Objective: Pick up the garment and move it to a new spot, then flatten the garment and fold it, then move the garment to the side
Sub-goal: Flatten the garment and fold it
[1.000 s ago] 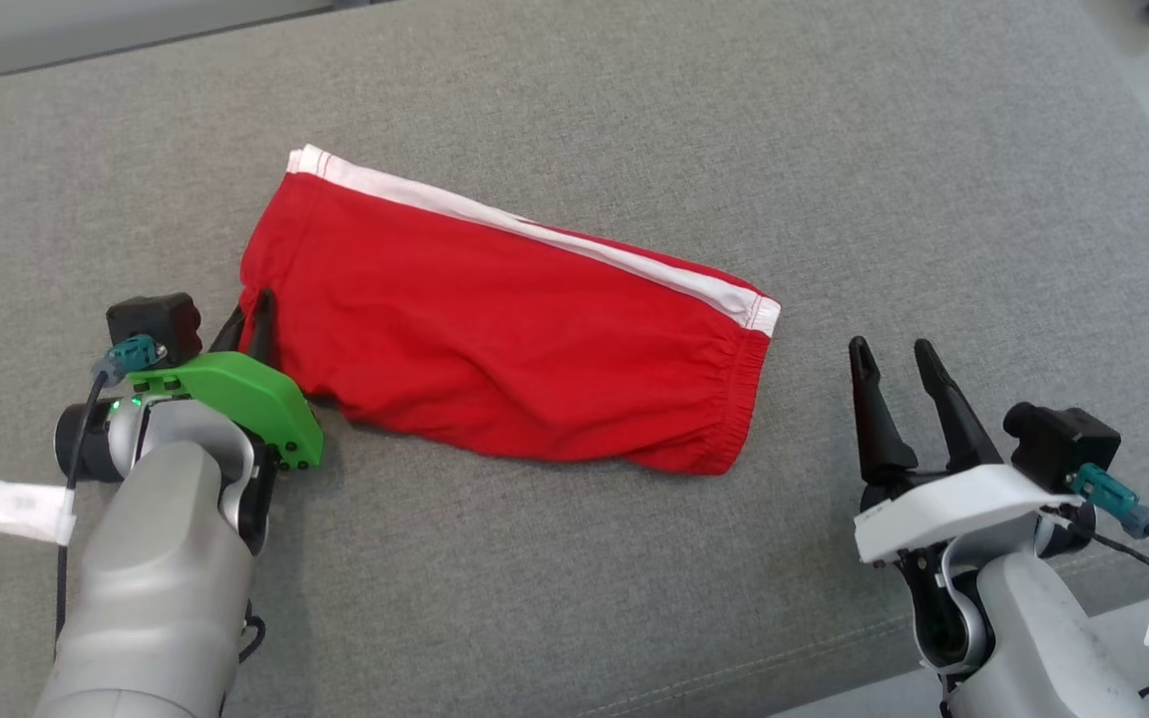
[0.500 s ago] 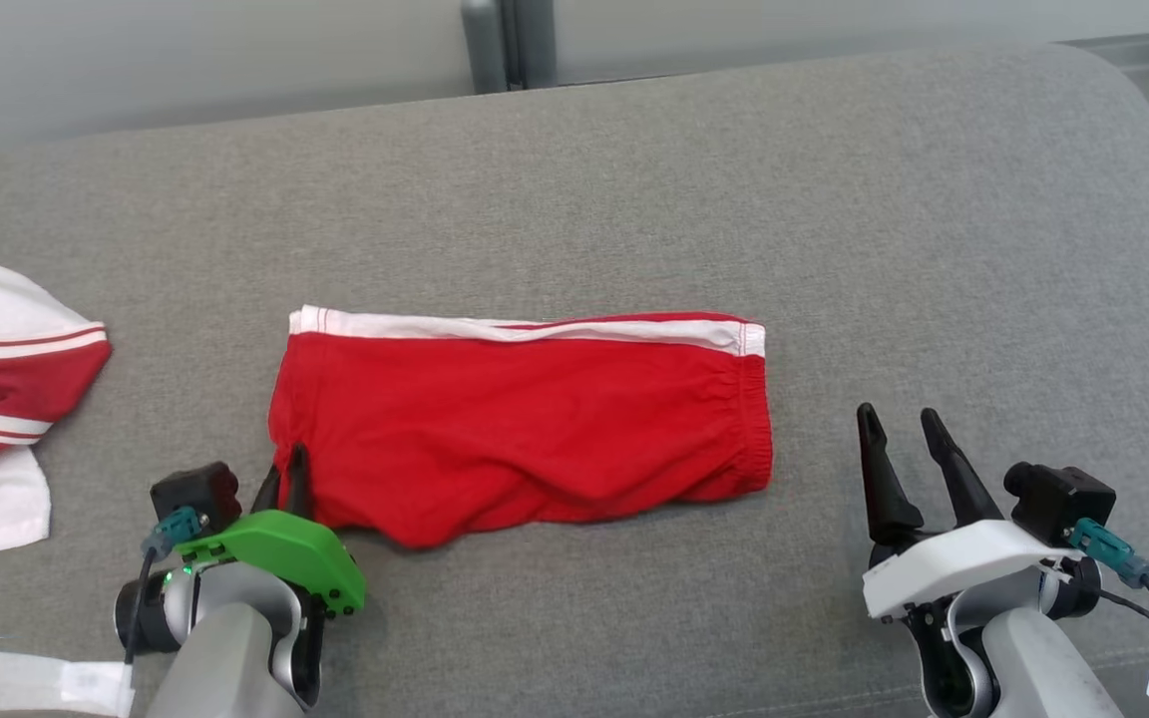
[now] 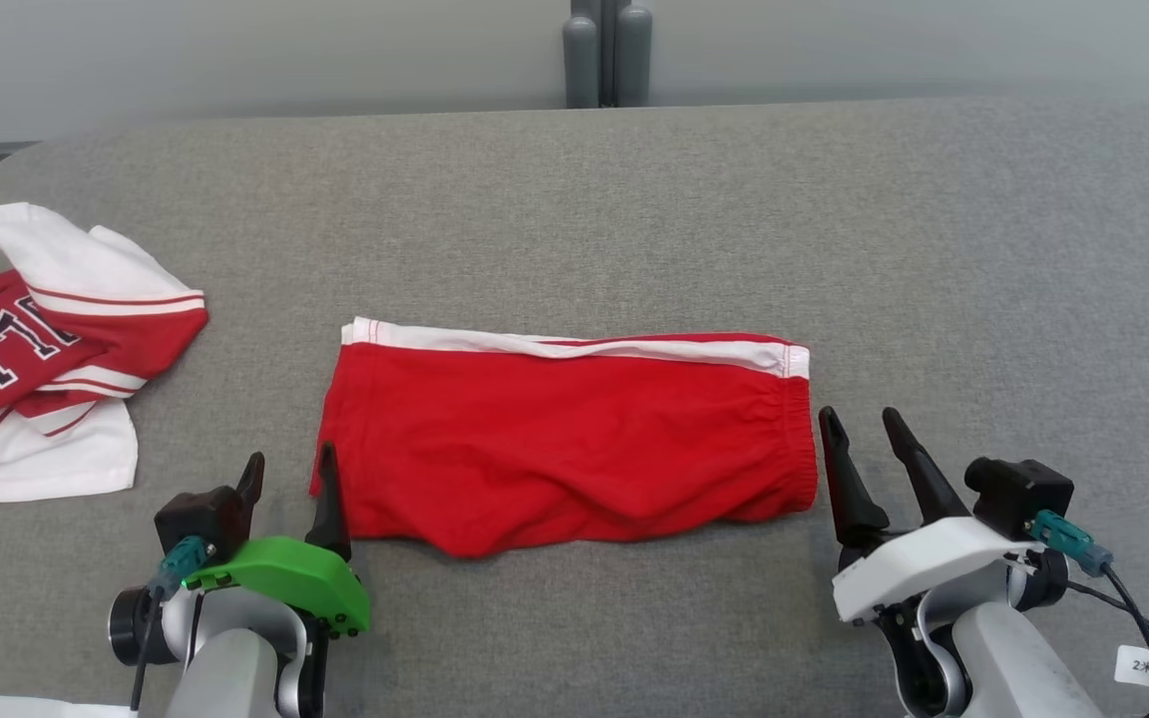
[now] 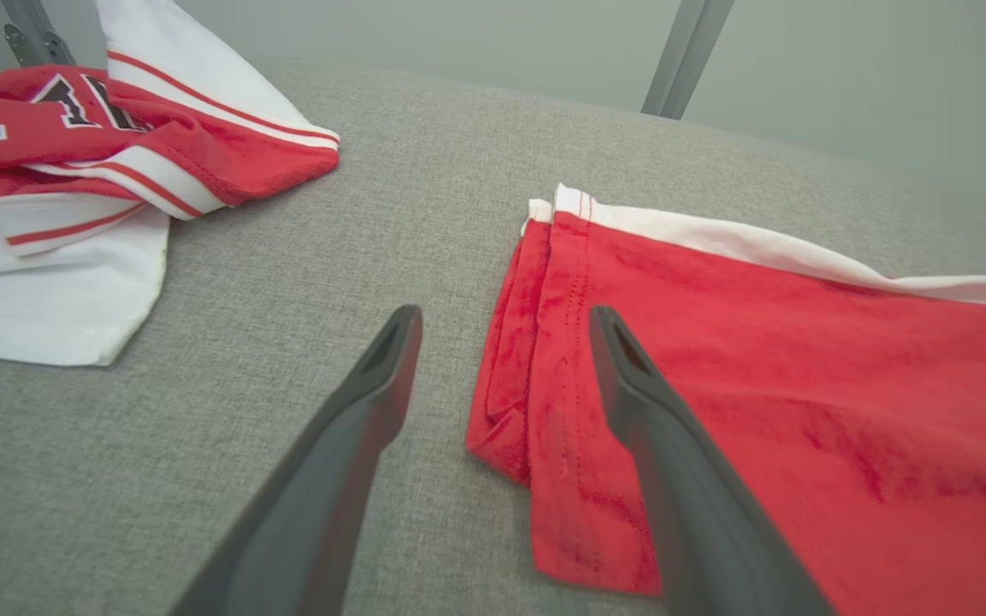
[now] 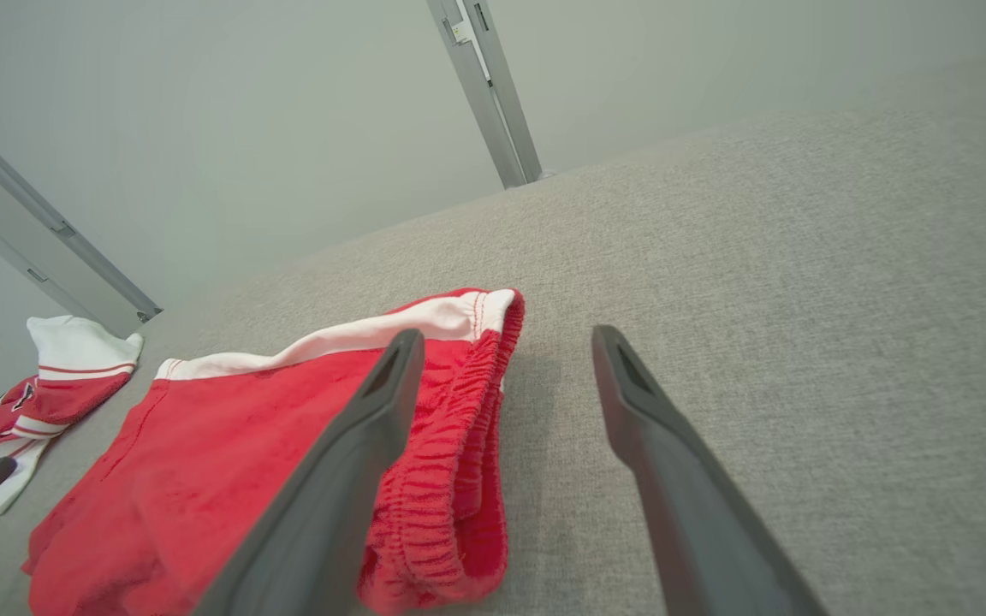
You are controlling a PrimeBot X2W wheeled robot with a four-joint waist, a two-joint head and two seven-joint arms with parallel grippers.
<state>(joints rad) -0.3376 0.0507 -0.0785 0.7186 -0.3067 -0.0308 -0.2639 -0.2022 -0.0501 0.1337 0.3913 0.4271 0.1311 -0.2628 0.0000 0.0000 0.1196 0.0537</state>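
Garment [image 3: 574,439], a pair of red shorts with a white band, lies folded flat mid-way across the grey fabric surface [image 3: 934,249]. The left gripper [image 3: 291,457] sits at its left edge and the right gripper [image 3: 856,417] at its elastic waistband end, both with jaws apart, gripping nothing. A red-and-white jersey [image 3: 46,349] lies crumpled far left.

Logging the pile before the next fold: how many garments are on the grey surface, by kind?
Red shorts with a white stripe: 1
Crumpled red-and-white lettered jersey: 1
Total: 2
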